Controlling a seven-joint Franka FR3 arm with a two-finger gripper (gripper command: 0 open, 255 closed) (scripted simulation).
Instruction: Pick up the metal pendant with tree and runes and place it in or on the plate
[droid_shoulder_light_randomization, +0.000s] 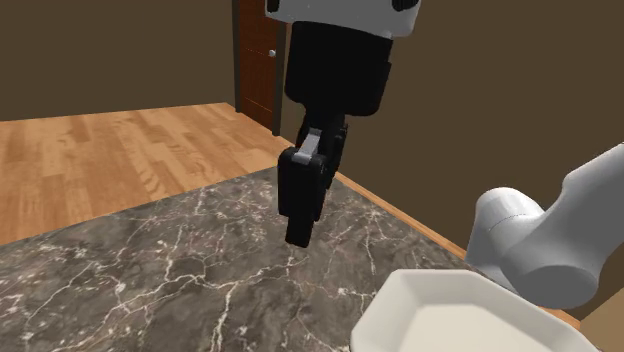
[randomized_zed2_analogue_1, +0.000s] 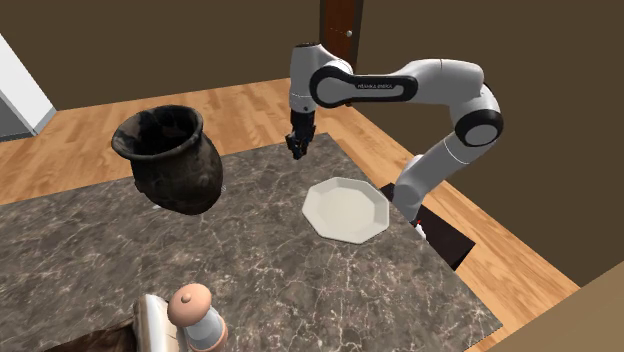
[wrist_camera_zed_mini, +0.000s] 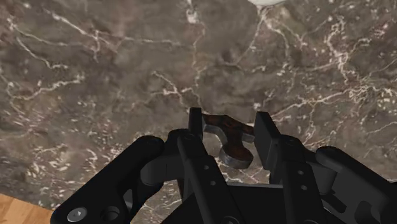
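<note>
Nearest me in the shoulder view is the white plate (droid_shoulder_light_randomization: 405, 290), at the near right of the marble table (droid_shoulder_light_randomization: 150, 270), close to the arm's own side. Farther back and to the left hangs the gripper (droid_shoulder_light_randomization: 298, 238), fingers pointing down at the stone. I judge it to be lifted clear of the surface, though I cannot see the gap cleanly.

In the wrist view the two fingers pinch the pendant (wrist_camera_zed_mini: 232, 141). It is a brownish metal piece that touches a finger at each end, with a rounded lobe hanging back toward the palm. Its long run goes from one finger to the other, so it sits crosswise in the grip, and nothing pokes past the tips. I cannot make out any tree or runes on it.

My next move turns on where the plate lies from the hand: nearer than the gripper and to its right in the shoulder view. The second exterior view agrees. There the plate sits between the gripper and the arm's base, well apart from the fingers, with bare marble in between.

So I judge the carry to be a draw back toward the base and then a descent over the plate's middle. I would go gently, since a thin piece held by its ends could swivel.

Beyond the gripper come the table's far edge, the wooden floor (droid_shoulder_light_randomization: 100, 150) and a brown door (droid_shoulder_light_randomization: 258, 60) in the far wall.
</note>
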